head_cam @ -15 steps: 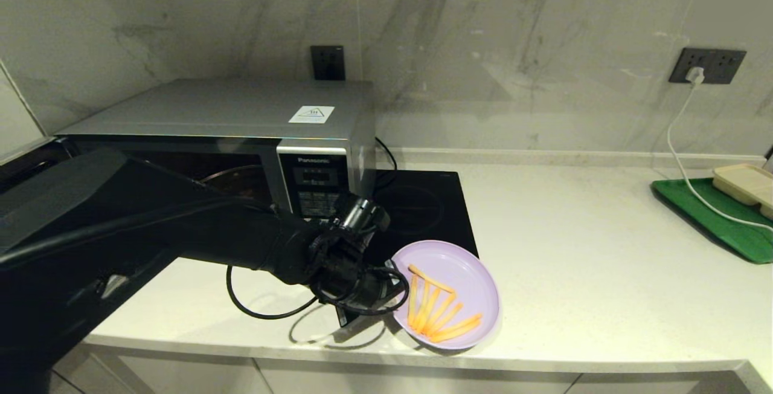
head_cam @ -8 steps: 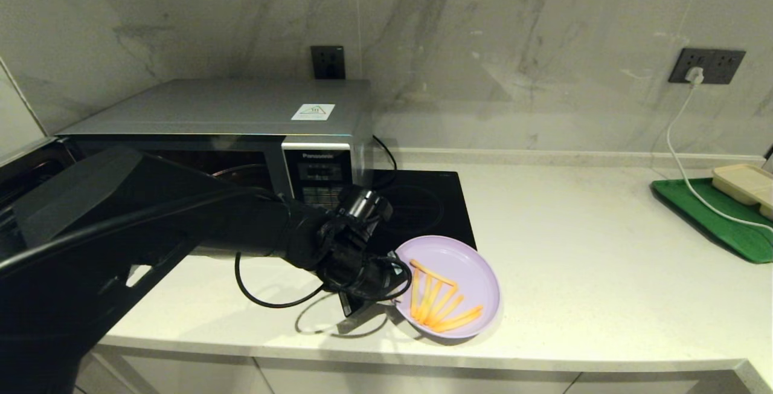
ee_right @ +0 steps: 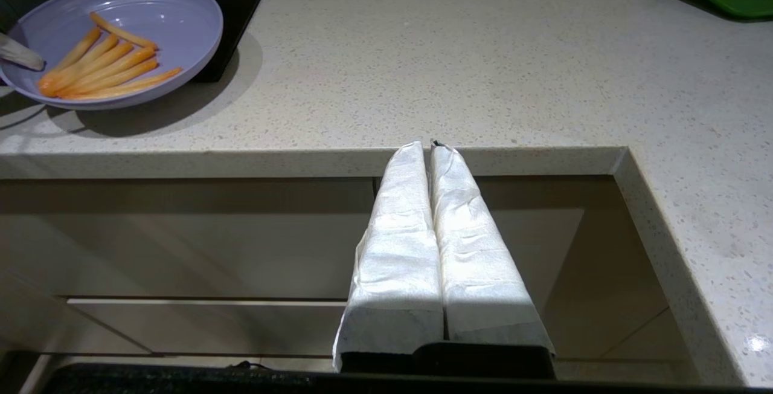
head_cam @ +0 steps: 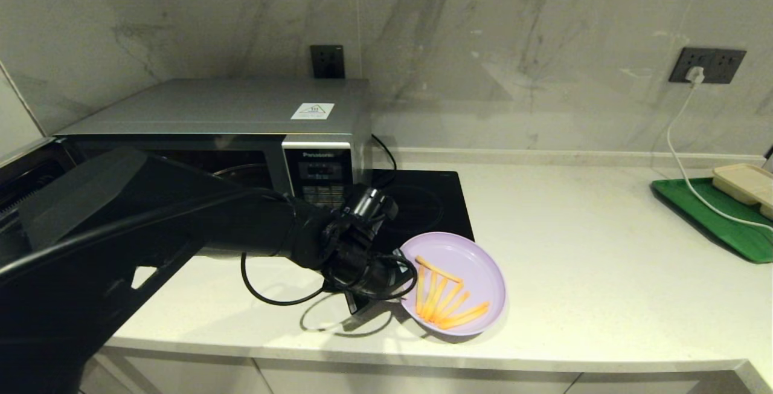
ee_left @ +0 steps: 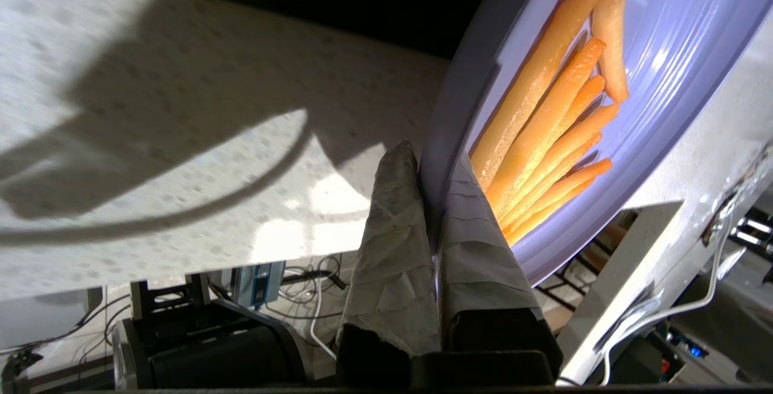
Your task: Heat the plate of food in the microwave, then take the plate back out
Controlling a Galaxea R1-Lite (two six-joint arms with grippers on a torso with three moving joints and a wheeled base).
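The right tool [ee_right: 430, 146], fingers pressed together on nothing, hangs just past the front edge of the pale speckled stone bench [head_cam: 574, 261]. Near that edge, the left tool [ee_left: 430, 164] is clenched on the left rim of the round lilac plate of orange-yellow fries [head_cam: 462, 279], lifted slightly. Behind it lies a flat black cooktop [head_cam: 426, 206], then the silver microwave [head_cam: 241, 122], door open, against the wall.

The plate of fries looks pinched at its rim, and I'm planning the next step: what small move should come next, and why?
Probably lower it onto the counter and let go of it. The left gripper is shut on the rim of the purple plate of fries, which sits tilted at the counter's front edge, beside the cooktop.
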